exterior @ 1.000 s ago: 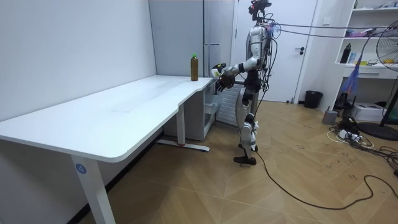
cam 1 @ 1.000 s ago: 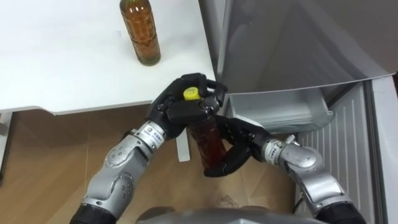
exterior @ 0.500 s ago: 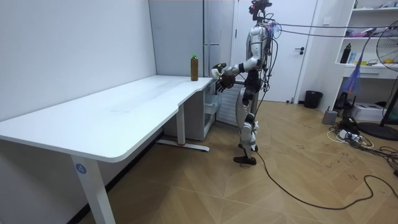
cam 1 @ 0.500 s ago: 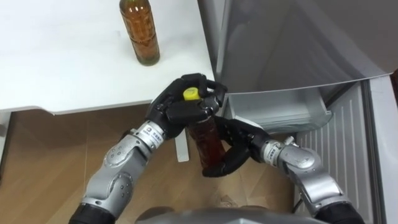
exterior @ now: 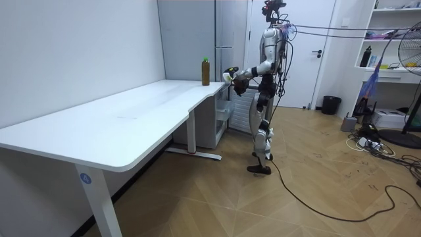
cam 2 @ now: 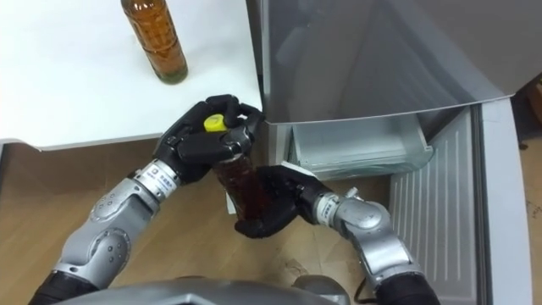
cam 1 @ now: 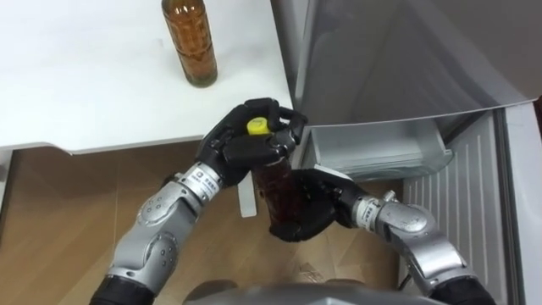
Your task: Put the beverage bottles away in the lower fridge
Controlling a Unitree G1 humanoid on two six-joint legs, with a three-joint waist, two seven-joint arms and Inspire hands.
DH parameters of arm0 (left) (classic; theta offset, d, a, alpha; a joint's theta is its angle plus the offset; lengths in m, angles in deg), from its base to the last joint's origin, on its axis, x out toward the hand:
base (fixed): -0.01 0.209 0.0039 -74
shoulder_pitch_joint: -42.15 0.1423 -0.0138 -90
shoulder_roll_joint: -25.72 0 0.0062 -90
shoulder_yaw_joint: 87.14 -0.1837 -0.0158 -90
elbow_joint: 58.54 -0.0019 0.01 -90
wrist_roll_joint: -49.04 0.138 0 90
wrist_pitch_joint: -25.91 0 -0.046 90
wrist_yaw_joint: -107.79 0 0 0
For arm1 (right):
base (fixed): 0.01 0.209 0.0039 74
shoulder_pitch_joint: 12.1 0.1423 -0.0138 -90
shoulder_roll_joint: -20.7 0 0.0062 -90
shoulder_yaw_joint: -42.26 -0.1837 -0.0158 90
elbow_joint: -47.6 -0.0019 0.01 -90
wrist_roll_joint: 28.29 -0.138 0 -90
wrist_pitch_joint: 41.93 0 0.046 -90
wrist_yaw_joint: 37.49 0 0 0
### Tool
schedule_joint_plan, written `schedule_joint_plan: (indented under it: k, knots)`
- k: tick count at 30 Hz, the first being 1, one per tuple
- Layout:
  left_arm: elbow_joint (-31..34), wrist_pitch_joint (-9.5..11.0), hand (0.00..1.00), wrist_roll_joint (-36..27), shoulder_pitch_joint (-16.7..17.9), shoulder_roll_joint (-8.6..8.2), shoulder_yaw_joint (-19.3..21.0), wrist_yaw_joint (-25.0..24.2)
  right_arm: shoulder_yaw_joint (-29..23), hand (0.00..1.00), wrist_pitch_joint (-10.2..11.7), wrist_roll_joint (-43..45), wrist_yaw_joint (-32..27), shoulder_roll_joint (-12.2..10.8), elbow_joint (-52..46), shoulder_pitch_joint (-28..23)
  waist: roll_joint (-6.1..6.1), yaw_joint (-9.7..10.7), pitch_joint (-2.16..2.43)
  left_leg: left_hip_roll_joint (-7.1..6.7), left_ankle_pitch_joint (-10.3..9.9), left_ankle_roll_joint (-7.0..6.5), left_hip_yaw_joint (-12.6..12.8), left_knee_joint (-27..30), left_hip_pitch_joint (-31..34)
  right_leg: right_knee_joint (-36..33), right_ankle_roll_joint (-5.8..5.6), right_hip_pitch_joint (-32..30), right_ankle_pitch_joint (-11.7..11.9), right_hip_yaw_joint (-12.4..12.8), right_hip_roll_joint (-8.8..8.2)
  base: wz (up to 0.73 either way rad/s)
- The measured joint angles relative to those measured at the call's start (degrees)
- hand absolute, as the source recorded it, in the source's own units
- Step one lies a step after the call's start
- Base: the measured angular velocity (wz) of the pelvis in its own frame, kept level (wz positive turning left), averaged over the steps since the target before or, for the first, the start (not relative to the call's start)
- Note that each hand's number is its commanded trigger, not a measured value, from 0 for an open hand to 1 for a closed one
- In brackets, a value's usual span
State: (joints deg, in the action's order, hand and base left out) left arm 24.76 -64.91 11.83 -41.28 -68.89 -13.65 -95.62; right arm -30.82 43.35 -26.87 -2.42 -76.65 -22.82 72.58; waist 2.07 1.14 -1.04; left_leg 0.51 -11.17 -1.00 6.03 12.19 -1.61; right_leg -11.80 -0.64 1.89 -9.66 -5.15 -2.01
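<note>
White table (cam 1: 102, 93) runs up to the fridge (cam 1: 398, 59) in the left eye view. The fridge's lower drawer (cam 1: 381, 157) is pulled out, with nothing visible inside. Just left of that drawer, past the table's edge, a bottle (cam 1: 278, 182) of brown drink is held upright over the floor. The left hand (cam 1: 241, 148) curls round its neck below the yellow cap (cam 1: 256, 126). The right hand (cam 1: 313, 212) is closing round its lower body from beneath. A second bottle (cam 1: 190, 42) stands untouched on the table, further left of the fridge.

From the room view, the robot stands upright in front of the fridge at the table's far end, with both hands raised together before its chest. The second bottle sits on the table corner nearest the fridge.

Through the right eye view the grips read the same: left fingers closed about the neck, right fingers still closing about the base, the drawer open just right of them.

By my reading, no drink is in the fridge yet. The first looks midway through a pass between hands. It has yet to go into the drawer, and the second bottle has to be fetched and stowed after it.
</note>
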Motion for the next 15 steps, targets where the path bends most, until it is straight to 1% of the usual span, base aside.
schedule_joint_plan:
  k: [9, 15]
  knots:
    - [0.2, 0.0, 1.0, -1.0, -0.4, -0.37, -0.9, -0.6, 0.9, 1.0, 0.9, 0.0, -0.1, 0.8, 0.0, 0.0, -0.01, 0.0, 0.0, 0.2, 0.0, 0.0, 0.0, 0.0, -0.2, -0.7, 0.01, -0.1, 0.0, 0.2, 0.01, 0.0]
    - [0.2, 0.0, 1.0, -1.5, -0.4, -0.37, -1.0, -1.0, 0.9, 1.0, 0.9, -1.3, 0.1, 0.8, 0.4, -0.1, -0.11, -0.1, -0.04, 0.4, 0.0, -0.01, 0.0, 0.4, -0.1, -0.9, 0.01, -0.2, 0.0, 0.2, 0.03, 0.0]
